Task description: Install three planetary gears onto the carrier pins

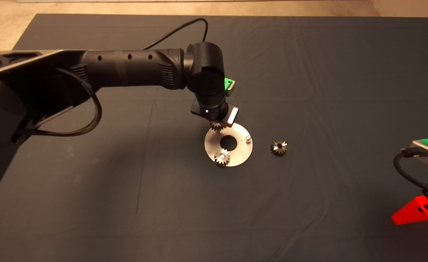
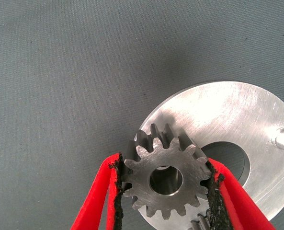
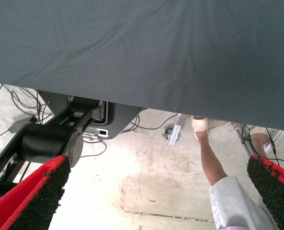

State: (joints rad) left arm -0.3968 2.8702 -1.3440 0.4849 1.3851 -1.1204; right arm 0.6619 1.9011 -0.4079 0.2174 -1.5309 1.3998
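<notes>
Disc: flat shiny round metal disc w/ large centre hole (image 1: 241,149) lies on dark mat (image 1: 308,72), about mid-table.
Near edge of disc: small bright silver spur gear (image 1: 222,158) sits on a pin, at disc's near-left rim.
Far-left rim: 2nd small metal spur gear (image 2: 166,181) over disc edge, between left gripper (image 2: 165,191) pads, touching both; pin seen through its hole.
Right rim: short upright silver stud (image 1: 248,138), bare.
Off disc: darker grey spur gear (image 1: 279,147) on mat, just right of disc, apart from it.
Right gripper (image 1: 419,213): lower right edge, well apart from disc.
Beyond mat: a person's leg (image 3: 213,167) on floor.
</notes>
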